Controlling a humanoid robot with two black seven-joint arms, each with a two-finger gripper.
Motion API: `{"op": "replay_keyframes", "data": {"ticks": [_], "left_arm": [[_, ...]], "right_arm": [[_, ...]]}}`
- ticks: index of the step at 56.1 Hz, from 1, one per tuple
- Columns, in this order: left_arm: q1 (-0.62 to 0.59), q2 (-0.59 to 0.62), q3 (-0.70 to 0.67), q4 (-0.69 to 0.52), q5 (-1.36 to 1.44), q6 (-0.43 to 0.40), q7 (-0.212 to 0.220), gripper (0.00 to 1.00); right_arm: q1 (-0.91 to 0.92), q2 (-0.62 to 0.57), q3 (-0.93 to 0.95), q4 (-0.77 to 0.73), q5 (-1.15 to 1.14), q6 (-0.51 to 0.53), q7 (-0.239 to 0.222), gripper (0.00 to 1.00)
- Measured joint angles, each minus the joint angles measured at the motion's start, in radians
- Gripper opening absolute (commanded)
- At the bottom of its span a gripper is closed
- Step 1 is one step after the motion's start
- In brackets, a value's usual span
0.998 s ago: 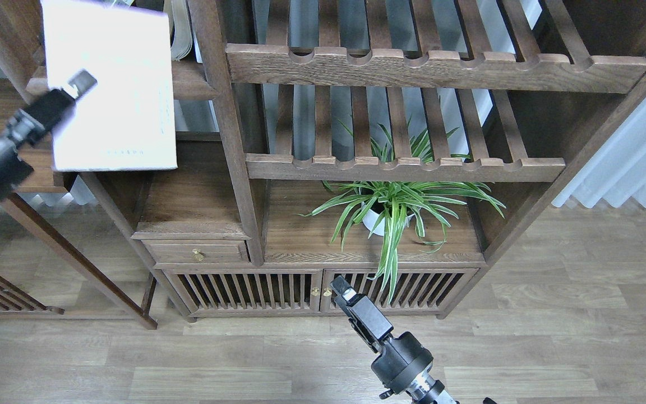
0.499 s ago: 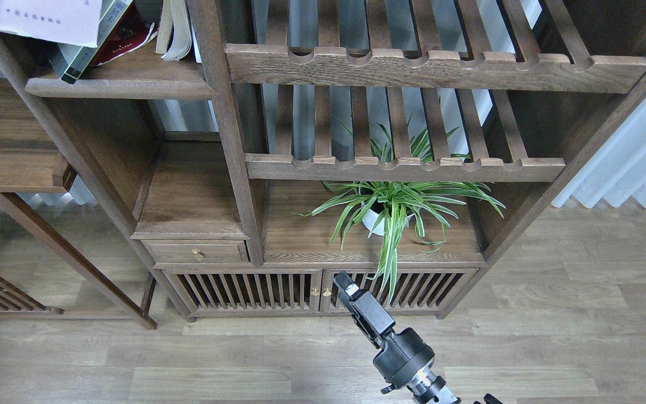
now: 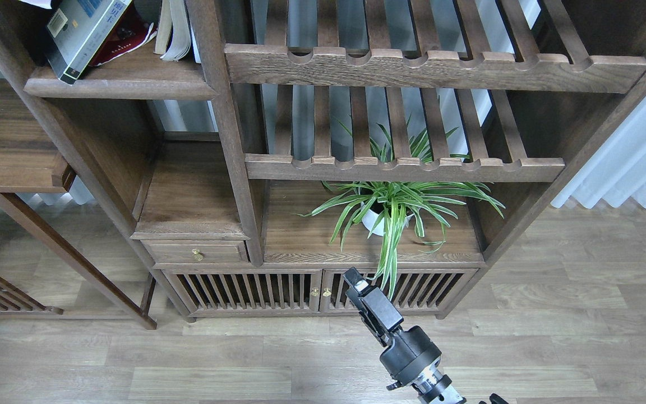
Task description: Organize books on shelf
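The shelf [image 3: 121,87] is the dark-brown board with a rounded front edge at the top left. On it the thick black-edged grey-teal book [image 3: 84,31] leans over the red paperback [image 3: 129,35], of which only a corner shows. A sliver of the pale lavender-white book [image 3: 37,3] shows at the top edge. My left gripper is out of view. My right gripper [image 3: 353,279] hangs low in front of the cabinet doors, far from the books, empty. Its fingers cannot be told apart.
Upright beige-paged books [image 3: 174,28] stand at the right end of the shelf by a post. Slatted racks [image 3: 401,67] fill the upper right. A potted spider plant [image 3: 390,207] sits on the lower board. A side table [image 3: 3,140] stands at left.
The lavender-white book and my left gripper have gone up out of the top left of the view, uncovering the grey-teal and red books. My right gripper has drifted slightly right.
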Motion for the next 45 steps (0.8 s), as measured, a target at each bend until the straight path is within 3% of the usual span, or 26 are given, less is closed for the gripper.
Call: {"op": "replay_keyframes", "data": {"ticks": [11, 25, 30, 36, 45], "left_arm": [[-0.065, -0.082, 0.039, 0.099, 0.082, 0.0, 0.006, 0.01], [-0.152, -0.213, 0.066, 0.286, 0.127, 0.0, 0.045, 0.03], [-0.2, -0.253, 0.073, 0.355, 0.148, 0.0, 0.052, 0.11], [-0.227, -0.303, 0.073, 0.409, 0.172, 0.0, 0.055, 0.35], [-0.219, -0.326, 0.071, 0.421, 0.178, 0.0, 0.054, 0.45]], "right_arm": [[0.003, 0.002, -0.001, 0.0, 0.003, 0.0, 0.0, 0.99], [-0.004, 0.002, 0.0, 0.0, 0.015, 0.0, 0.001, 0.99], [-0.005, 0.003, 0.0, 0.0, 0.015, 0.0, 0.002, 0.99], [-0.001, 0.007, 0.001, 0.0, 0.016, 0.0, 0.003, 0.99], [-0.001, 0.007, 0.001, 0.0, 0.016, 0.0, 0.003, 0.99]]}}
